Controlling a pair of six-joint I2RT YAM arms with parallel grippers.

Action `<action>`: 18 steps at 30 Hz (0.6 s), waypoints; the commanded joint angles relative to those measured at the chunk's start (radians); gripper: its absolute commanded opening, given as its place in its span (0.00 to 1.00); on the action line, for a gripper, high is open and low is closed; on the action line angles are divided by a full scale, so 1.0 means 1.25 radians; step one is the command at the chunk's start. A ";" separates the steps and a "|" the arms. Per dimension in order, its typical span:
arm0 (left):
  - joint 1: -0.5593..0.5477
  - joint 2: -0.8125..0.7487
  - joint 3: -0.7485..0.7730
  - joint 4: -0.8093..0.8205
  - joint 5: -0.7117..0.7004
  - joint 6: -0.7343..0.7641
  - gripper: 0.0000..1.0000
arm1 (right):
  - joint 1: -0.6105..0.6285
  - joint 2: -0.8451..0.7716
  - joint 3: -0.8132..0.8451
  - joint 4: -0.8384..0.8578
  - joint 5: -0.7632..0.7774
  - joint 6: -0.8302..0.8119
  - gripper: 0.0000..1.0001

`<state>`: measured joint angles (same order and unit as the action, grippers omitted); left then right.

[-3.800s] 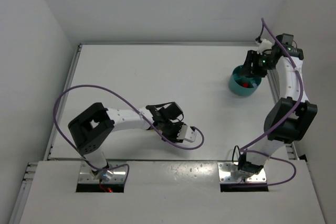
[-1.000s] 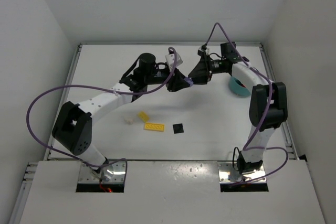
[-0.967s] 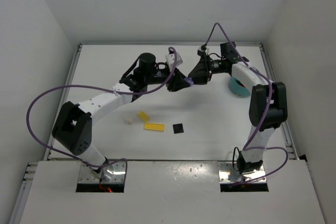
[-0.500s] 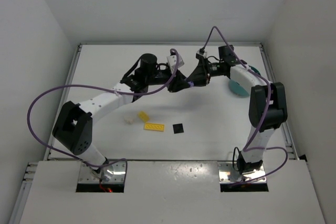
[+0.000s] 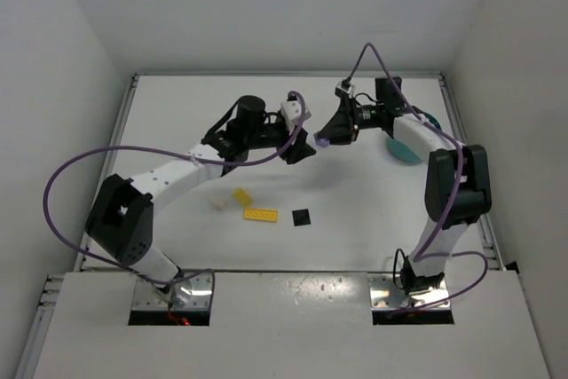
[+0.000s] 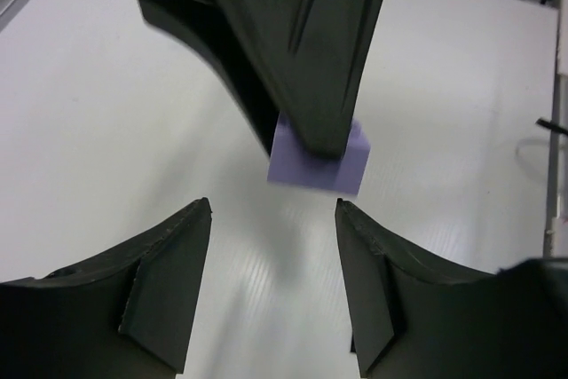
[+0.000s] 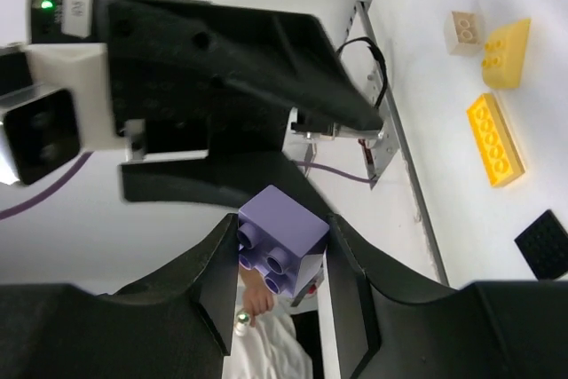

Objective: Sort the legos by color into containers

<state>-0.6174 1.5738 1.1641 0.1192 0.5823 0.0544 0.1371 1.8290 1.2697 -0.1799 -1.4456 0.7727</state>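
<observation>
My right gripper (image 5: 327,137) is shut on a lavender brick (image 7: 280,235) and holds it in the air above the table's middle. The brick shows studs-up between the fingers in the right wrist view. My left gripper (image 5: 298,150) faces it, open and empty, just short of the brick (image 6: 319,164). In the left wrist view my left gripper (image 6: 273,207) has its jaws spread wide below the brick. The teal bowl (image 5: 406,152) stands at the right, mostly hidden behind the right arm.
On the table in front lie a yellow brick (image 5: 241,195), a yellow plate (image 5: 261,215), a cream brick (image 5: 216,204) and a black plate (image 5: 302,217). They also show in the right wrist view: cream (image 7: 463,31), yellow (image 7: 506,42), plate (image 7: 495,139), black (image 7: 543,244).
Both grippers met at the lavender brick. Now the left gripper has opened and drawn back a little to the left, and the brick stays in the right gripper.
</observation>
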 commanded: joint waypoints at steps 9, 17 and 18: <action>0.039 -0.147 -0.082 -0.125 -0.001 0.085 0.65 | -0.126 -0.064 -0.068 0.128 -0.004 0.066 0.00; 0.055 -0.156 -0.089 -0.132 0.015 0.085 0.65 | -0.215 -0.056 0.302 -0.642 0.661 -0.576 0.00; 0.055 -0.156 -0.089 -0.125 0.015 0.077 0.65 | -0.215 -0.056 0.313 -0.655 0.707 -0.607 0.00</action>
<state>-0.5591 1.4029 1.0588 -0.0475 0.5739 0.1490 -0.1257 1.7908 1.6104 -0.7200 -0.8825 0.2680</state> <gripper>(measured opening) 0.651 0.403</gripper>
